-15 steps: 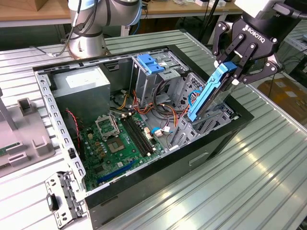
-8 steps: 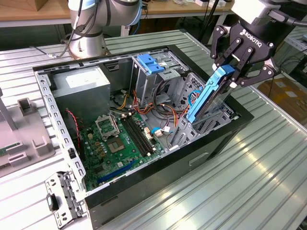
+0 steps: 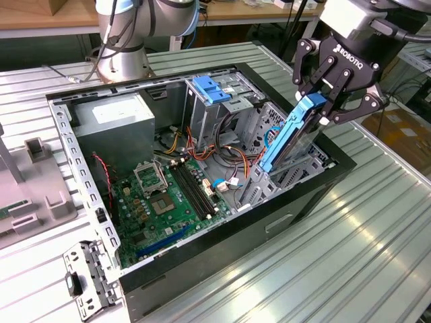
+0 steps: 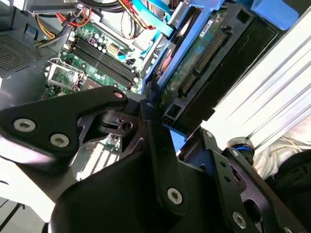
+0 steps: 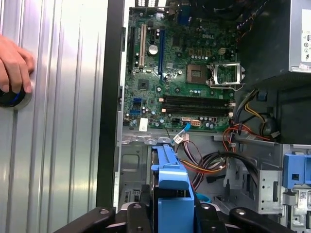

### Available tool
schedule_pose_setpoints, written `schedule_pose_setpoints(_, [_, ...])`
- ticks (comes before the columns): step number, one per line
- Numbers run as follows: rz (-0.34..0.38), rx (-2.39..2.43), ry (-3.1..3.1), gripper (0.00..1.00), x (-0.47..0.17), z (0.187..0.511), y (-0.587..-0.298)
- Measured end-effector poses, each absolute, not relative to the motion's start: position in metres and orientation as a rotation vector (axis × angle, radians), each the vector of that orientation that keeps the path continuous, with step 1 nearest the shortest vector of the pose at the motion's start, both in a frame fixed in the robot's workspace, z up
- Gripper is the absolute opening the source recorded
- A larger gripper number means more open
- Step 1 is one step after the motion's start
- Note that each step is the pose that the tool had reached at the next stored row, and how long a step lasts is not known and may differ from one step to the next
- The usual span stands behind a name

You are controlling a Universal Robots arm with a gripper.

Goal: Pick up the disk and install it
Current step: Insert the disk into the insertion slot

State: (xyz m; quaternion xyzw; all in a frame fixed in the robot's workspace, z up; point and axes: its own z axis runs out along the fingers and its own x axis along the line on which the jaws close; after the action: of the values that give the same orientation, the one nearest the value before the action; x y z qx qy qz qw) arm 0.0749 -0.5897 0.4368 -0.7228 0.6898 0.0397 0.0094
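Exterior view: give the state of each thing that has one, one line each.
disk, tilted, lower end down inside the computer case, upper end gripped
gripper, shut on the disk
computer case, lying on its side, side panel off, inside open
CPU socket, cover plate flipped open

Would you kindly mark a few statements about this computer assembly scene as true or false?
1. The end effector is shut on the disk. True.
2. In the first wrist view, a person's hand is over the table beside the computer case. True.
3. The disk lies flat on the table. False: it is held tilted over the open computer case.
4. The computer case is closed. False: it is open and the motherboard shows.
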Motion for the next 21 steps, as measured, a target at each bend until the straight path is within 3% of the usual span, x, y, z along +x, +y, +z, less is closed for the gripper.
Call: schedule_pose_setpoints(21, [0.124, -2.256, 2.156, 0.37, 0.075, 0.413, -0.589])
